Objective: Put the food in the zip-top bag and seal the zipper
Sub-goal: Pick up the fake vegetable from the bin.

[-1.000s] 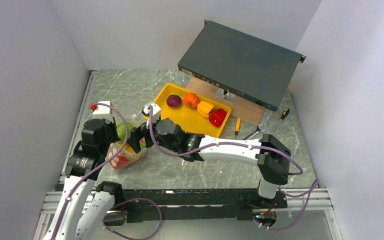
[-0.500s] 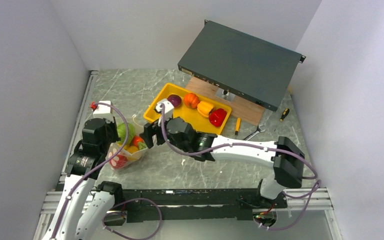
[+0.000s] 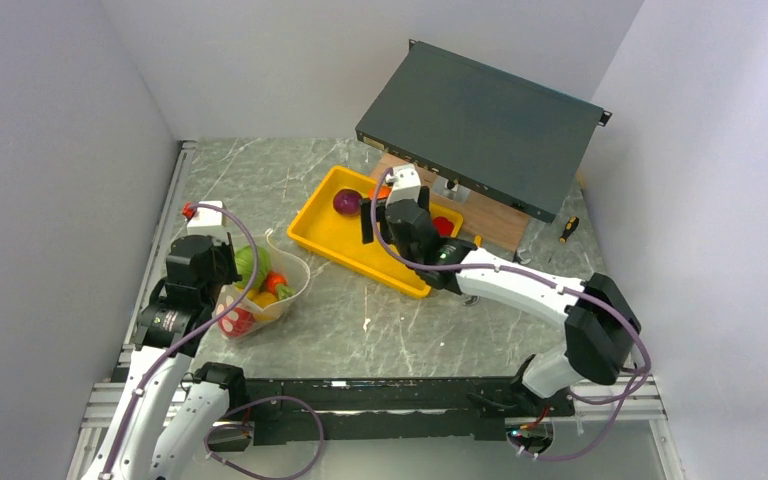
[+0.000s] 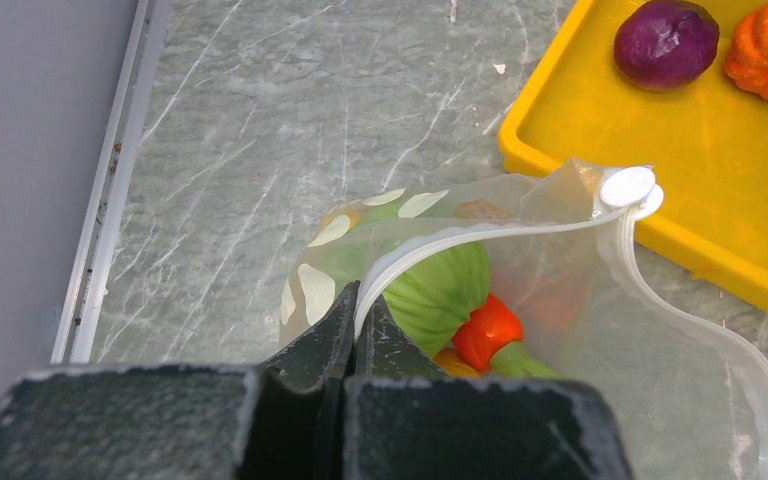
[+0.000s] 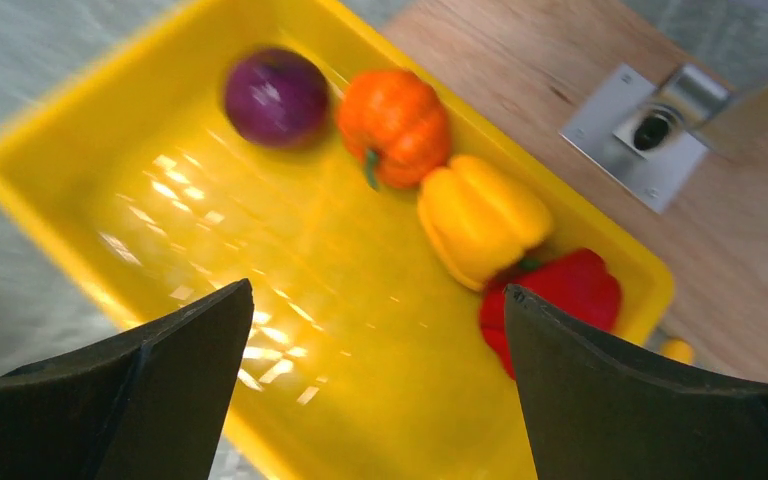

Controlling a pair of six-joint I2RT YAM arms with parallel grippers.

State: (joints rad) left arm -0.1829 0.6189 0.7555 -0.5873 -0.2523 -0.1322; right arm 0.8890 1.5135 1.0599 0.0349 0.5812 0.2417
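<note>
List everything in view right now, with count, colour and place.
zip-top bag: one, clear, left of tray, mouth open
bagged food: at least two, green piece, orange-red piece, inside bag
tray: one, yellow, centre
tray food: four, purple piece, orange pumpkin, yellow pepper, red pepper, along far side
metal box: one, dark grey, back
wooden board: one, brown, under box
screwdriver: one, orange-black, far right
left tool: black, shut on bag rim
right tool: black, open, above tray

Bare floor fills the near half of the yellow tray [image 5: 290,330]; the food [image 5: 480,215] lines its far wall, near the slanted dark panel [image 3: 480,125]. The zip-top bag [image 4: 580,300] gapes open, a green piece [image 4: 440,290] bulking inside its mouth.
</note>
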